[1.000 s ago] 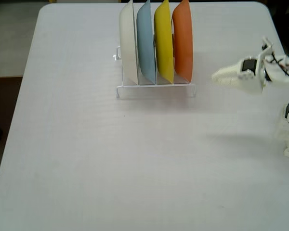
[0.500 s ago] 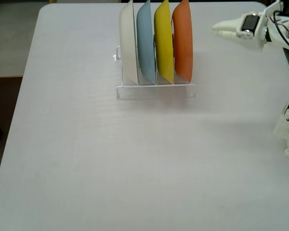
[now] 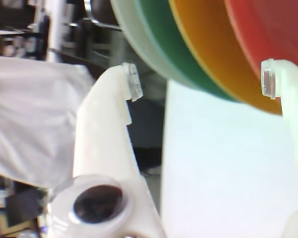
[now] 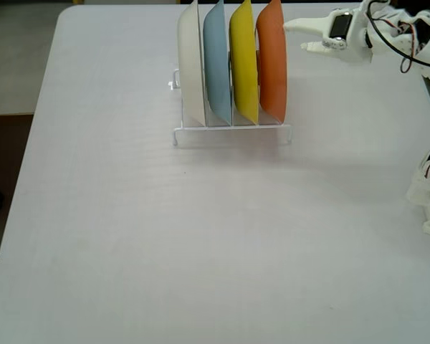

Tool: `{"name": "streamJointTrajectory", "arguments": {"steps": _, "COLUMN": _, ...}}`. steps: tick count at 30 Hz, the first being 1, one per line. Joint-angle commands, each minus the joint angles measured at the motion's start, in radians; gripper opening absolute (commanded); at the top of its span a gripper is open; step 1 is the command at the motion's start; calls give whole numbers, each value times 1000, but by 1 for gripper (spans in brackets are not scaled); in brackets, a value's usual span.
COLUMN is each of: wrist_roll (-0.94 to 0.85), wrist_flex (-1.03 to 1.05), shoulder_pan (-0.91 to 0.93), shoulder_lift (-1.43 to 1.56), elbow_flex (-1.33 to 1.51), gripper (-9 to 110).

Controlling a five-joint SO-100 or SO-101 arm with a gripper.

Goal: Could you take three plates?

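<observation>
The white two-finger gripper (image 4: 295, 35), jaws apart, hovers just right of the glossy orange plastic plate (image 4: 271, 61); the fixed view alone shows the thin white wire rack (image 4: 233, 129).

wrist view: blurred, overexposed | fixed view: bright, even, soft shadows

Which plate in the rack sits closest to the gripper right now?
The orange plate, at the rack's right end in the fixed view, beside the open gripper; yellow, blue and white stand progressively farther left.

White pincer (image 3: 201, 82) open beneath plate edges.
Glossy orange plate (image 3: 273, 29), yellow plate (image 3: 208, 39), greenish plate (image 3: 164, 34), pale plate (image 3: 131, 29) fan above white tabletop (image 3: 223, 173).
</observation>
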Motion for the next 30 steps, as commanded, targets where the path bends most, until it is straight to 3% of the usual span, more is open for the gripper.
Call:
{"name": "streamJointTrajectory", "arguments": {"steps": 1, "wrist_roll": -34, "wrist_flex": 5, "shoulder_pan": 5, "shoulder_lift": -48, "elbow_flex": -117, "gripper": 29}}
{"name": "streamJointTrajectory", "arguments": {"steps": 14, "wrist_roll": -80, "wrist_flex": 3, "shoulder_pan": 28, "shoulder_lift": -249, "elbow_flex": -284, "gripper": 21}}
{"name": "streamJointTrajectory", "arguments": {"steps": 18, "wrist_roll": -81, "wrist_flex": 6, "shoulder_pan": 29, "shoulder_lift": -276, "elbow_flex": -331, "gripper": 0}}
{"name": "streamJointTrajectory", "arguments": {"steps": 24, "wrist_roll": -55, "wrist_flex": 38, "shoulder_pan": 43, "shoulder_lift": -299, "elbow_flex": -440, "gripper": -1}}
{"name": "streamJointTrajectory", "arguments": {"steps": 30, "wrist_roll": 28, "wrist_flex": 175, "shoulder_pan": 71, "shoulder_lift": -341, "elbow_flex": -742, "gripper": -1}}
